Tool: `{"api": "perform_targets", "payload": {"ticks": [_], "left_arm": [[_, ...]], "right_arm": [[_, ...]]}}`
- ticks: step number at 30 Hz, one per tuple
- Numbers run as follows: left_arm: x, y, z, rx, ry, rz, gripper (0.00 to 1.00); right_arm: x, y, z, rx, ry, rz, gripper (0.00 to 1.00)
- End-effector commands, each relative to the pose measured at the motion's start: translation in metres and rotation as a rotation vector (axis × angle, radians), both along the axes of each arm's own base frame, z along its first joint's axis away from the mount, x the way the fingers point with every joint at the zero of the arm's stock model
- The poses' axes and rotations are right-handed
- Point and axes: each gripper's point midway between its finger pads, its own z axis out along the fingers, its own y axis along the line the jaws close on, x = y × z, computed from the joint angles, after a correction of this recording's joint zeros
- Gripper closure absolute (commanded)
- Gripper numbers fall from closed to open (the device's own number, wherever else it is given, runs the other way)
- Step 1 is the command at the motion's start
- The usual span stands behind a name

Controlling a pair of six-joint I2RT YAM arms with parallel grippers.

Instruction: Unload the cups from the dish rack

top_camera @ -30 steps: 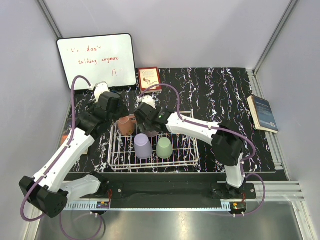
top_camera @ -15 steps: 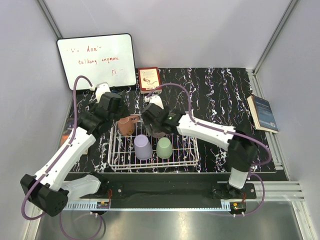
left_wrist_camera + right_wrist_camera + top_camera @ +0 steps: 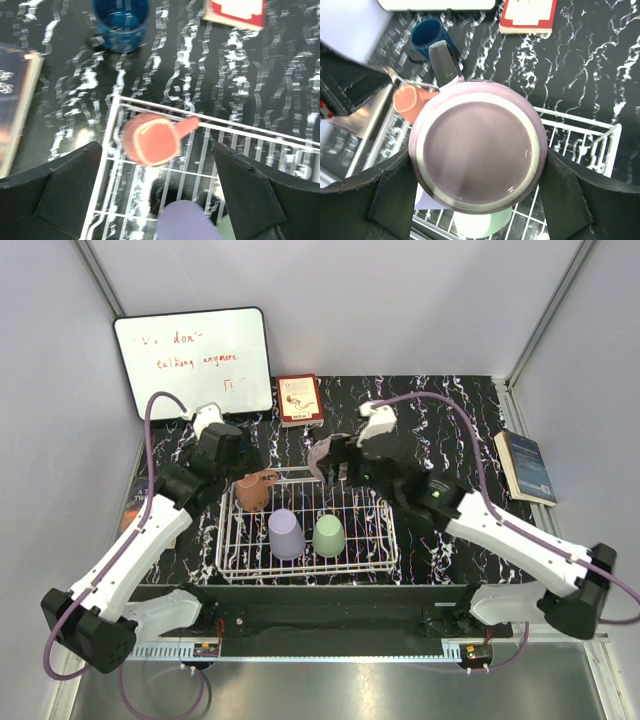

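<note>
The white wire dish rack holds an upside-down lavender cup, an upside-down light green cup and a tilted terracotta cup in its back left corner. My right gripper is shut on the mauve cup and holds it above the rack's back edge; its base fills the right wrist view. My left gripper is open above the terracotta cup, not touching it. A dark blue cup stands on the table behind the rack.
A whiteboard leans at the back left. A red book lies behind the rack. A blue book lies at the table's right edge. Another book lies left of the rack.
My right arm has lifted the mauve cup out of the rack and carried it up and to the right. The left gripper has hardly moved.
</note>
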Motion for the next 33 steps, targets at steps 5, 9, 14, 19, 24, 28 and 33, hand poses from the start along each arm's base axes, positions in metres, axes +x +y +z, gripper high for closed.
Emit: {"api": "perform_targets", "payload": {"ticks": [5,9,14,19,24,28,33], "left_arm": [[-0.008,-0.066,0.052,-0.382,-0.299,-0.289,0.01],[-0.025,-0.098,0.082,-0.552,-0.449,-0.486,0.01],[-0.038,-0.126,0.095,-0.672,-0.46,-0.644,0.01],[-0.046,-0.145,0.101,-0.762,-0.448,-0.747,0.01],[-0.054,-0.155,0.116,-0.851,-0.482,-0.824,0.01],[-0.058,-0.162,0.12,-0.894,-0.473,-0.867,0.01],[-0.067,-0.166,0.131,-0.936,-0.499,-0.929,0.03]], "right_arm": [[-0.001,-0.012,0.039,0.539,-0.054,0.121,1.0],[-0.021,-0.004,0.06,0.703,-0.074,0.295,1.0],[-0.033,-0.004,0.066,0.863,-0.044,0.404,1.0],[-0.039,-0.007,0.068,0.917,-0.048,0.451,1.0],[-0.044,-0.001,0.067,0.927,-0.038,0.502,1.0],[-0.042,0.001,0.065,0.92,-0.028,0.508,1.0],[-0.043,0.007,0.06,0.915,-0.005,0.535,1.0]]}}
